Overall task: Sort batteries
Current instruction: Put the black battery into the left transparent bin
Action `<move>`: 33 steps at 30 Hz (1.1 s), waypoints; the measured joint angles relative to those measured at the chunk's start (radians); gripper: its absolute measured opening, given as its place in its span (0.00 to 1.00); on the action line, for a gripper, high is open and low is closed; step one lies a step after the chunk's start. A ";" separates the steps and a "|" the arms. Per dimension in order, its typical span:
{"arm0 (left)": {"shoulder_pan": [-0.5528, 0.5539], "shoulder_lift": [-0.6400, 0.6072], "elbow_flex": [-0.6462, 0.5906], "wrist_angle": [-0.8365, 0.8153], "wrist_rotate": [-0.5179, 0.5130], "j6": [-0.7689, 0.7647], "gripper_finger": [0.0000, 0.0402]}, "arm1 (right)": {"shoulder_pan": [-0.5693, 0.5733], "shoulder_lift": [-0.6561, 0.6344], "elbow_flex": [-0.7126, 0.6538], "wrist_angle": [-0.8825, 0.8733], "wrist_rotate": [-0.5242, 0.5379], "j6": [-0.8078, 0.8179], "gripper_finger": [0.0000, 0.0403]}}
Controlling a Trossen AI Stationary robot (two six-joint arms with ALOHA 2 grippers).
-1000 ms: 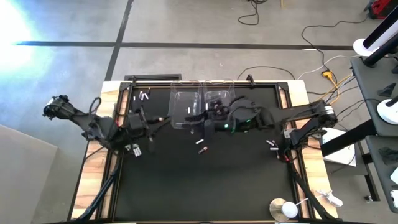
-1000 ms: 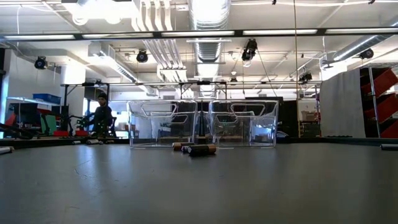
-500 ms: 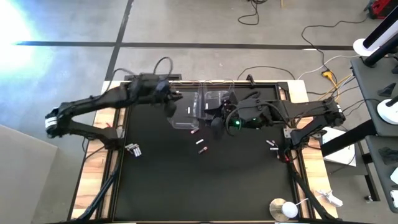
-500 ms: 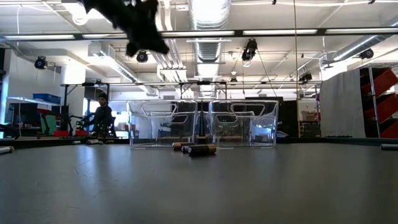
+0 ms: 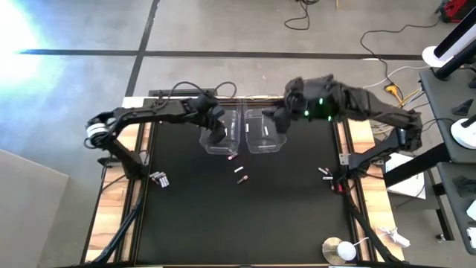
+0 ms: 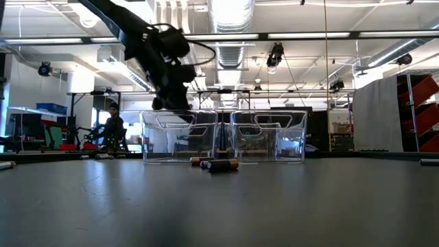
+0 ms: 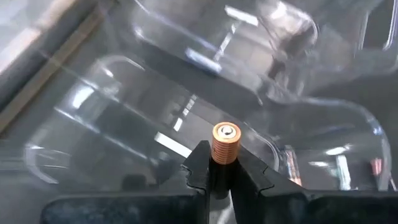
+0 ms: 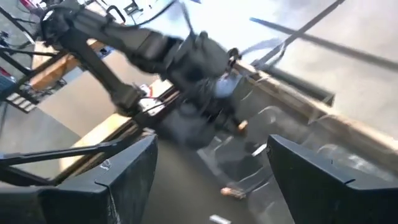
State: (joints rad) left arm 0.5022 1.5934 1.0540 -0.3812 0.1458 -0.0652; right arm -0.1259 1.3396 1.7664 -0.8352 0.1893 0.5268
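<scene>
High view shows the left tool [image 5: 218,123] now over the left tub [image 5: 221,134], having swung in from the bench's left edge; it is clamped on a copper-coloured battery [image 7: 224,142], poised for a drop. Beside that tub, over the right tub [image 5: 265,132], the right tool [image 5: 281,117] stays high, fingers spread and empty. Loose batteries [image 5: 238,170] lie on the bench [image 5: 245,216] just in front of the left tub, unsorted.
</scene>
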 joint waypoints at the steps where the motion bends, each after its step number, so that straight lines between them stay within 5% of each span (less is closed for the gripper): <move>1: 0.000 0.018 0.010 -0.006 0.007 0.002 0.05 | -0.034 -0.005 0.000 0.000 -0.029 -0.028 0.73; 7: 0.000 0.149 0.143 -0.083 0.012 0.077 0.04 | -0.182 -0.019 0.000 -0.021 -0.169 -0.114 0.69; 14: 0.000 0.285 0.335 -0.376 -0.011 0.193 0.04 | -0.215 -0.025 -0.002 -0.220 -0.190 -0.163 0.65; 33: 0.014 0.456 0.395 -0.322 -0.058 0.206 0.06 | -0.213 -0.071 -0.004 -0.318 -0.190 -0.205 0.67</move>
State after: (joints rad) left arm 0.5159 2.0496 1.4493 -0.7028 0.0875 0.1410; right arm -0.3386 1.2690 1.7620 -1.1533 -0.0006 0.3217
